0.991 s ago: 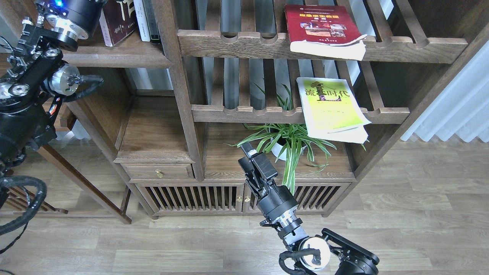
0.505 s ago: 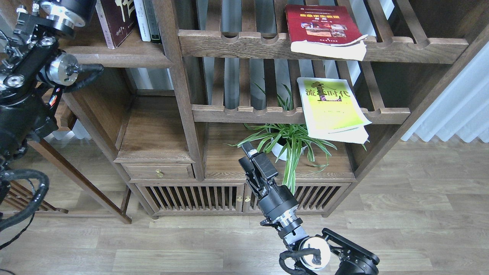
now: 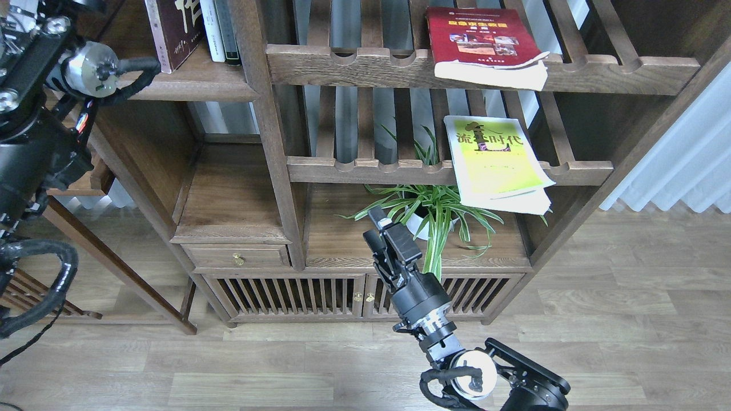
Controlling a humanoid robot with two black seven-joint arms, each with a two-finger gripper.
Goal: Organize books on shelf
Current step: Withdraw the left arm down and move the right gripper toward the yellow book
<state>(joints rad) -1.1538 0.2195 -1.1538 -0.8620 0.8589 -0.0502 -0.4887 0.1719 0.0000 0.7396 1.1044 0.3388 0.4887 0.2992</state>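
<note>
The maroon book [image 3: 174,28] stands on the flat shelf [image 3: 194,80] at top left, its top cut off. The red book [image 3: 482,43] and yellow-green book [image 3: 497,160] lie on slatted racks. The right end effector [image 3: 384,231] looks pressed together, holding nothing. The left end effector is out of sight.

Plant [image 3: 432,208] crowds bottom bay (left side open).

A furnished living room or study in a home: a walnut bookcase [image 3: 274,142] with slatted racks [image 3: 365,63], a small brass-knobbed drawer [image 3: 237,257] and a potted spider plant [image 3: 431,208] stands on wood-plank flooring [image 3: 628,297] beside white pleated curtains [image 3: 685,165].
</note>
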